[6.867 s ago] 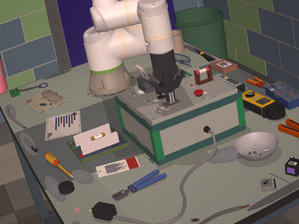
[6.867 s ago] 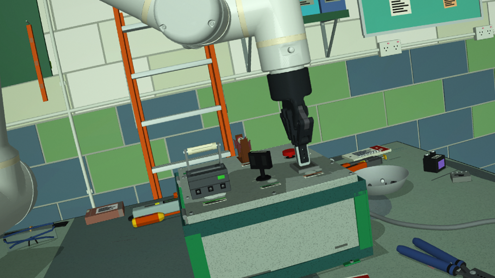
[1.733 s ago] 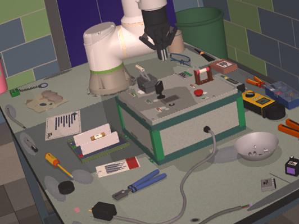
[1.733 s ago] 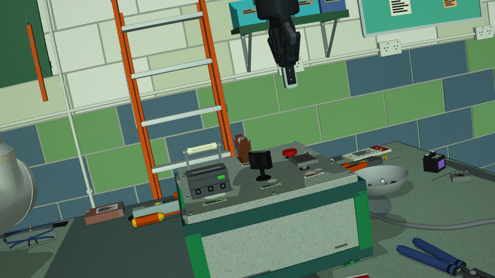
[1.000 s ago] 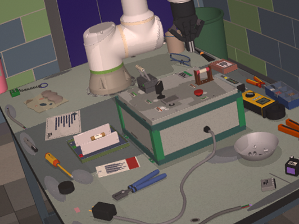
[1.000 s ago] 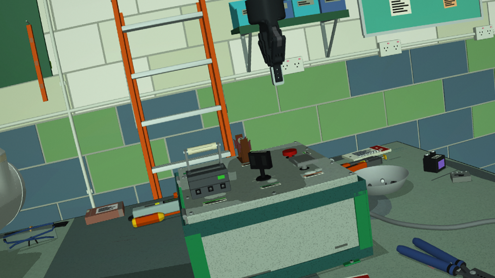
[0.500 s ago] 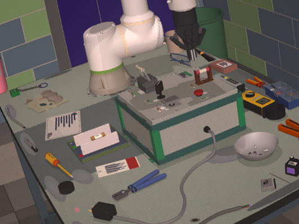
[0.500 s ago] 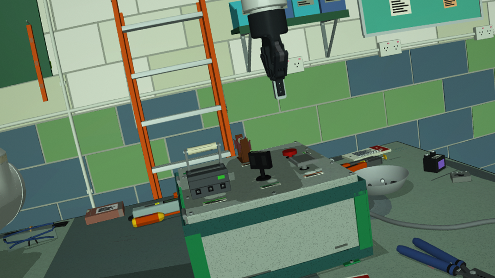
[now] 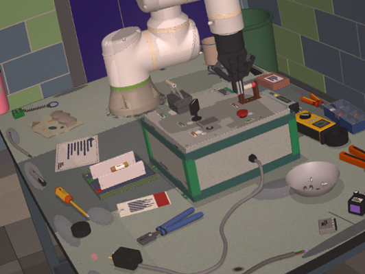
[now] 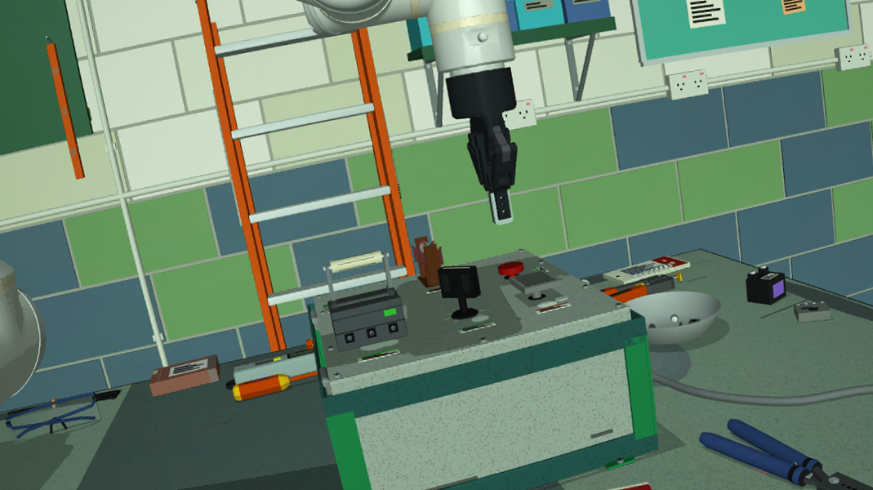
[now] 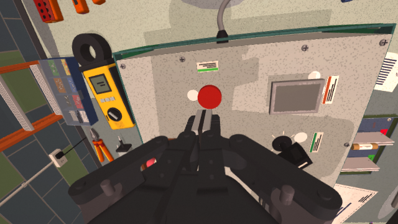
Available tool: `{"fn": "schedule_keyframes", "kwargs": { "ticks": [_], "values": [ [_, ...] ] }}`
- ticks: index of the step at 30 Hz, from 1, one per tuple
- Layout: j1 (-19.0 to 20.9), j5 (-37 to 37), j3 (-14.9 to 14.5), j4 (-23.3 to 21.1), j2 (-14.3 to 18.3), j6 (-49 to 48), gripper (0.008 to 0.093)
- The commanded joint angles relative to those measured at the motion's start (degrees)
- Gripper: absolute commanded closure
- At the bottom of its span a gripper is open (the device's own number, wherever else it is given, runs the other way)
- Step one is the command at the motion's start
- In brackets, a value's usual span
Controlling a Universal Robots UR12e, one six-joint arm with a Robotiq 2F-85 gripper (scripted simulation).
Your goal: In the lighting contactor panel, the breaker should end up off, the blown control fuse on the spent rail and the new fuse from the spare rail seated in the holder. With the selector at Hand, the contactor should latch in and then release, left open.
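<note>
The contactor panel box (image 9: 218,136) sits mid-bench, its grey top facing up. On that top are the breaker (image 9: 179,100) with its lever (image 10: 356,262), a black selector knob (image 9: 194,109), a red round button (image 9: 242,113) and a grey contactor plate (image 11: 296,96). A brown fuse holder (image 9: 249,95) at the back edge carries a fuse with a reddish end (image 9: 249,85). My gripper (image 10: 504,215) hangs above the red button (image 11: 209,96), closed and empty. A tan fuse (image 9: 119,166) lies on the white rails (image 9: 118,170) left of the box.
Behind the box are the arm's base (image 9: 133,96), a green bin (image 9: 260,38) and an orange ladder (image 10: 304,148). A yellow meter (image 9: 317,124), parts tray (image 9: 347,115), bowl (image 9: 313,177), blue pliers (image 9: 171,225) and a grey cable (image 9: 226,229) lie around it.
</note>
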Motion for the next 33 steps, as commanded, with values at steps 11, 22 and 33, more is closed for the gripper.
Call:
{"fn": "schedule_keyframes", "kwargs": {
  "ticks": [11, 22, 33],
  "values": [
    [0.0, 0.0, 1.7, -3.4, 1.6, 0.0, 0.0934],
    [0.0, 0.0, 2.1, -4.5, 2.2, 0.0, 0.0934],
    [0.0, 0.0, 2.2, -4.5, 2.2, 0.0, 0.0934]
  ]
}}
